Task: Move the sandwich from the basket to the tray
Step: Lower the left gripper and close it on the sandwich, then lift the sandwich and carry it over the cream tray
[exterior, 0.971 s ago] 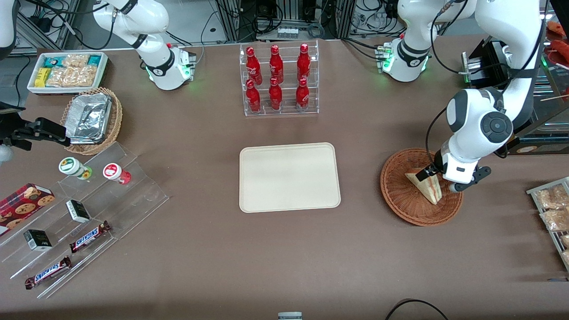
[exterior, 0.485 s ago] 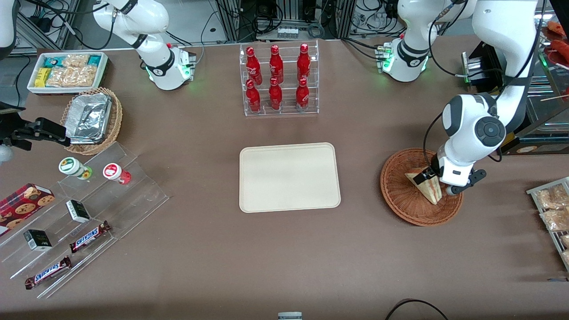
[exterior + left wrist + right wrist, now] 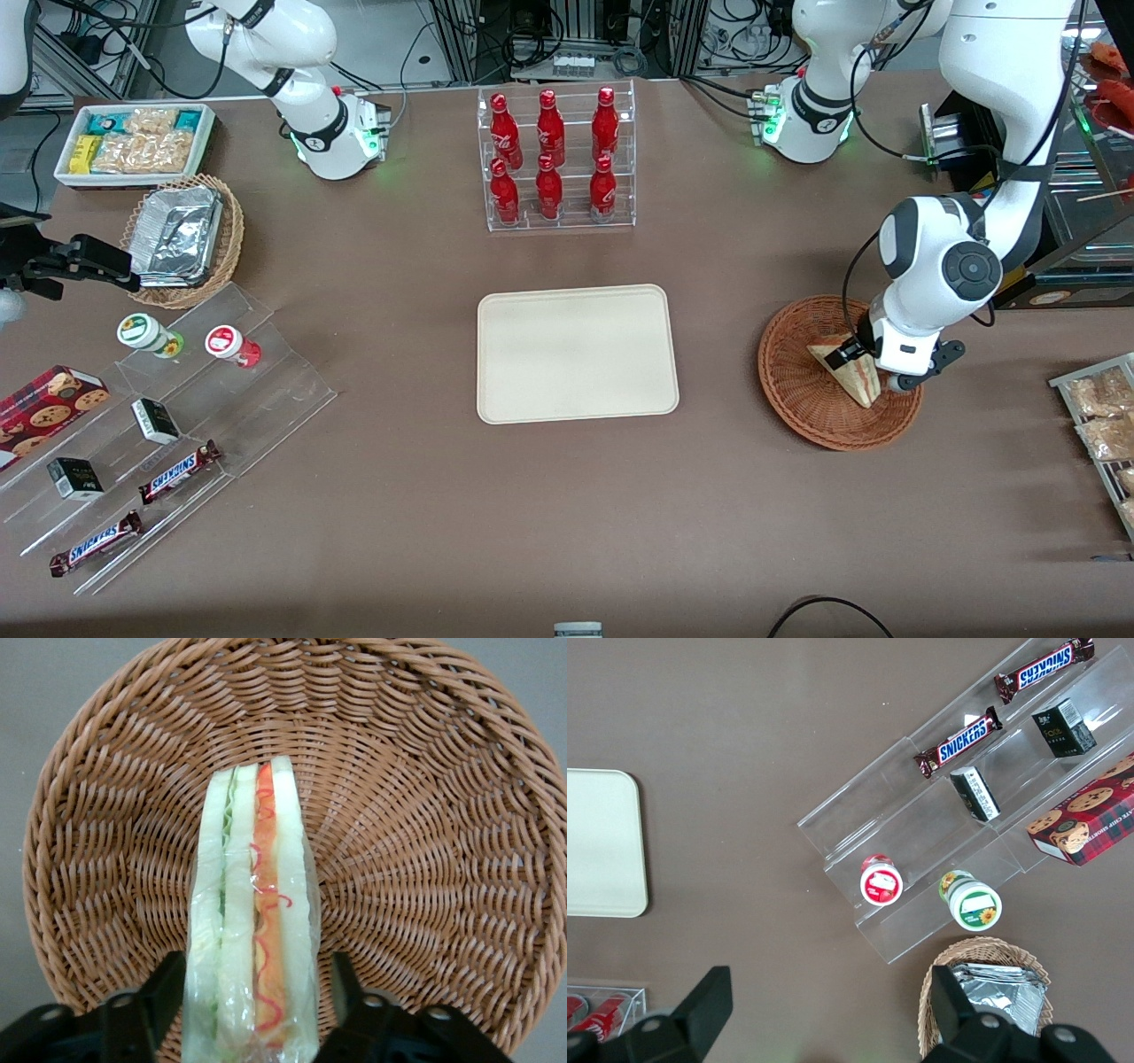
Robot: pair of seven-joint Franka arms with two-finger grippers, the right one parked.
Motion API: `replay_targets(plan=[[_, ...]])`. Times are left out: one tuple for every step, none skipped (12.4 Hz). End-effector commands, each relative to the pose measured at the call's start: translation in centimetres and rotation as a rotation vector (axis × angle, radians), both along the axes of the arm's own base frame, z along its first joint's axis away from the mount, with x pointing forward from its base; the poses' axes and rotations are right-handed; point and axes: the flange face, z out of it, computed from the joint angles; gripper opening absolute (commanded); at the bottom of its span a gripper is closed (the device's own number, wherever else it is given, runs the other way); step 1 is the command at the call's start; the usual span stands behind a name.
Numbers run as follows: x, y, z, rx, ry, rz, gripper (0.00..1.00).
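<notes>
The gripper (image 3: 257, 1010) is down in the basket (image 3: 425, 859). Its fingers (image 3: 168, 992) stand open, one beside each face of the sandwich (image 3: 252, 921). The tray (image 3: 578, 353) lies mid-desk.

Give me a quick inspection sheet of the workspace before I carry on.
Surface: brown table, flat.
Job's things: sandwich standing on edge in the basket; tray bare.
Clutter: bottle rack, snack bin, foil trays, candy bars on a clear stand.
Grippers: tool down in the basket, fingers on either side of the sandwich, small gaps showing.
Cables: one at the near table edge.
Surroundings: nothing seen of concern.
</notes>
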Motion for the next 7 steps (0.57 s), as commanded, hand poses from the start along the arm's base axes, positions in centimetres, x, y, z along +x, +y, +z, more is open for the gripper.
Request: replay_targets(plan=[[-0.2, -0.3, 0.7, 0.009, 0.004, 0.029, 0.0], [-0.3, -0.4, 1.4, 0.012, 0.018, 0.027, 0.0], [-0.4, -0.5, 2.6, 0.014, 0.027, 0.025, 0.0], [-0.3, -0.6, 4.1, 0.017, 0.042, 0.022, 0.0], [0.1, -0.8, 5.7, 0.02, 0.071, 0.015, 0.0], [0.7, -1.6, 7.7, 0.024, 0.097, -0.006, 0.0], [1.2, -3.9, 9.6, 0.029, 0.121, -0.046, 0.0]])
